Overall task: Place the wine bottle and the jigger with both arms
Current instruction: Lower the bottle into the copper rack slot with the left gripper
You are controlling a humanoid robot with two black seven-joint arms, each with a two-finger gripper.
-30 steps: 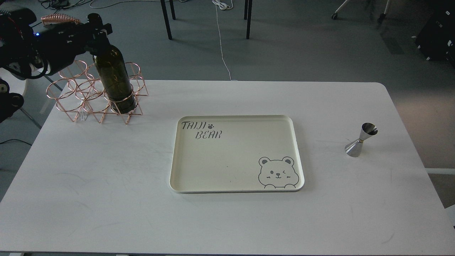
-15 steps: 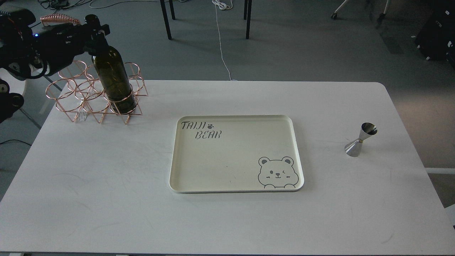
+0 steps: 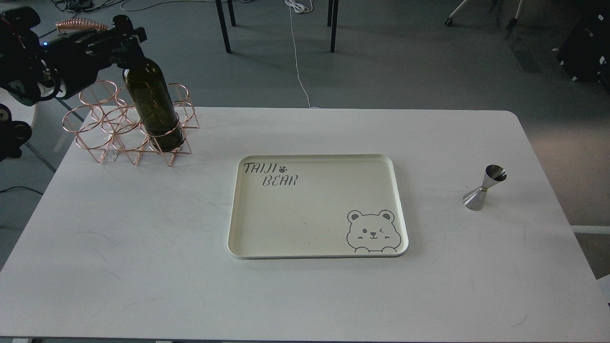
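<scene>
My left gripper (image 3: pixel 125 42) is up at the far left corner of the table (image 3: pixel 143 247). Its two black fingers are pinched on the thin neck of the wine bottle (image 3: pixel 151 100), just under the top. The bottle leans a little, with its top toward the left edge. Its bottom end sits inside one ring of the pink wire rack (image 3: pixel 114 128), which stands on that same far left corner.

A moment ago the bottle sat just as low in the ring. Now my gripper has closed on its neck, but no more of the green glass shows above the wire. So I think the bottle is about to be pulled up out of the rack. That is the first part of the job, and it is still to come, because the bottom of the bottle is not out of the ring yet.

The cream tray (image 3: pixel 238 238) with the bear picture lies flat in the middle of the table. Nothing is on it, and it has not moved.

The shiny jigger (image 3: pixel 483 188) stands by itself near the right edge, well apart from the tray. It has not moved either.

My right gripper does not show at all, so the jigger is waiting
</scene>
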